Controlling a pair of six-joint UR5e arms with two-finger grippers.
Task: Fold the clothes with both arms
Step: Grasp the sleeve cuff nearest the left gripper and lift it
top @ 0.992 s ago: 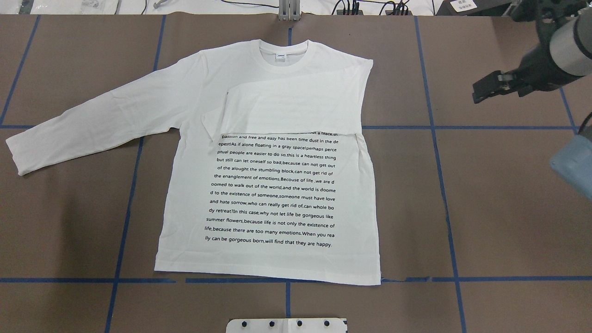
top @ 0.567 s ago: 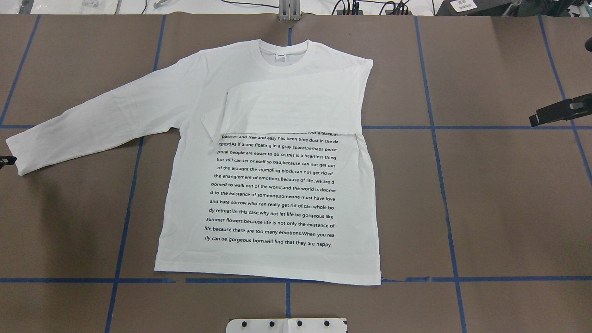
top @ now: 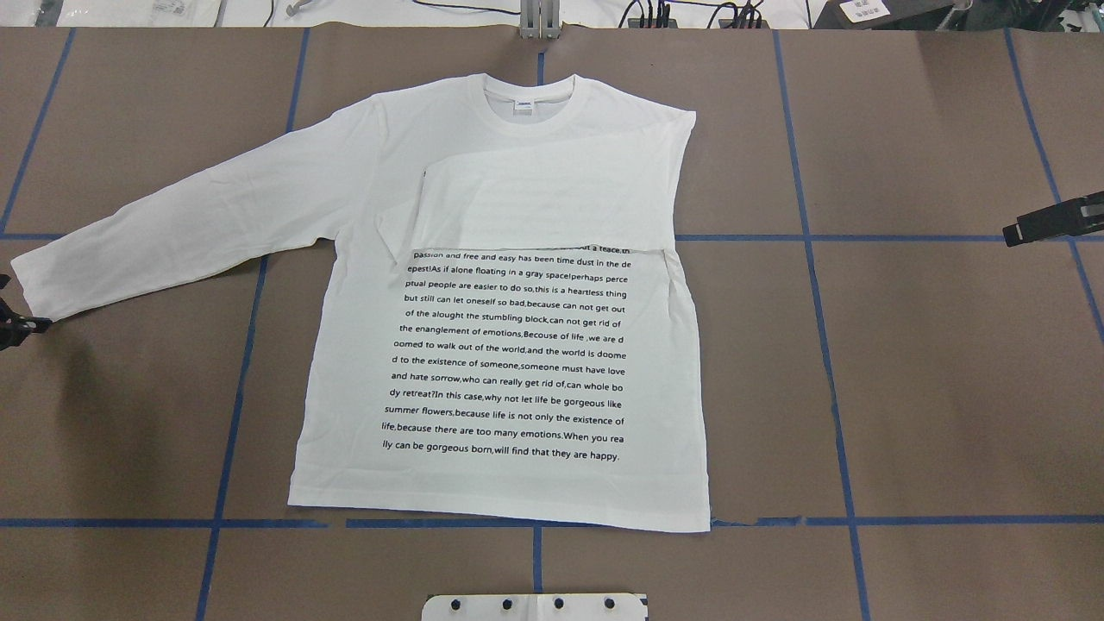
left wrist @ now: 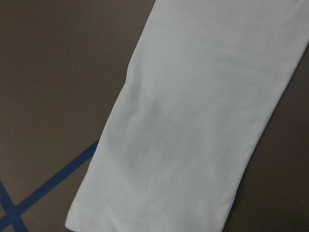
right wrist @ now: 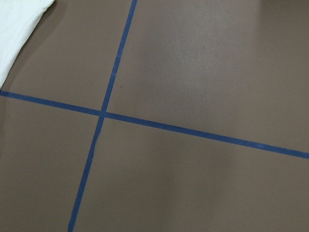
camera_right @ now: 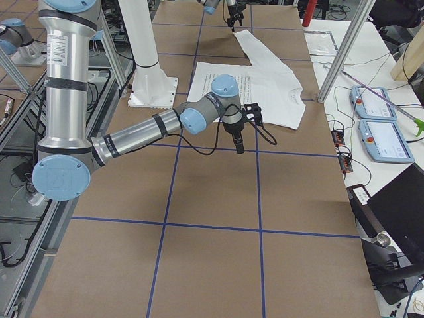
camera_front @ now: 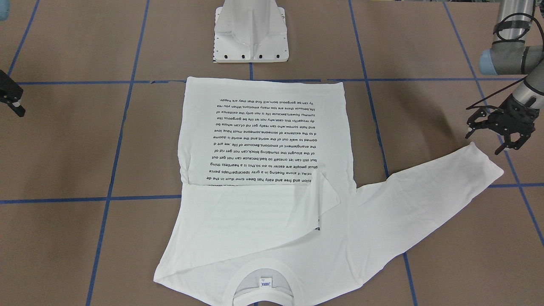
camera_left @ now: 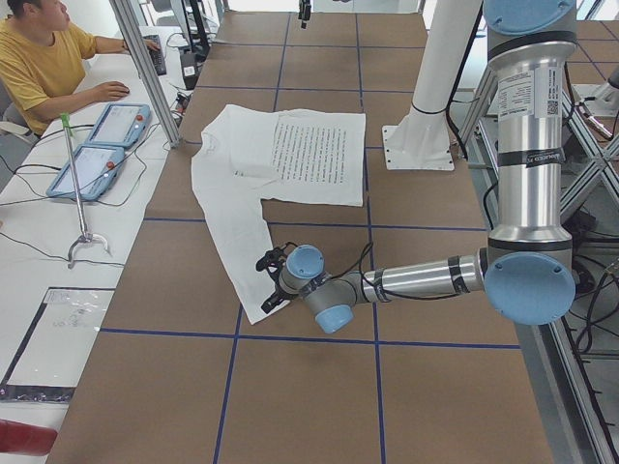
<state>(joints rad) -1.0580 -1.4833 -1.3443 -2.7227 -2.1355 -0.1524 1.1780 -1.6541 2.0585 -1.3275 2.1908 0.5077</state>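
The white long-sleeved T-shirt (top: pixel 517 345) lies flat on the brown table, black text up and collar (top: pixel 528 102) at the far side. One sleeve (top: pixel 535 198) is folded across the chest. The other sleeve stretches out to its cuff (top: pixel 34 285), which fills the left wrist view (left wrist: pixel 193 121). My left gripper (camera_front: pixel 483 139) hovers open just beside that cuff, apart from it, and shows at the overhead view's left edge (top: pixel 17 326). My right gripper (top: pixel 1048 220) hangs far out to the other side over bare table with nothing in it. No finger shows in its wrist view.
The white pedestal (camera_front: pixel 250 29) stands at the robot's edge of the table, behind the shirt's hem. Blue tape lines (top: pixel 828 345) grid the brown surface. A person (camera_left: pixel 39 58) sits at a side desk with two handheld consoles (camera_left: pixel 97 145).
My right gripper has drawn back toward the table's right edge, away from the shirt. My left gripper has come into view at the left edge, beside the outstretched cuff.
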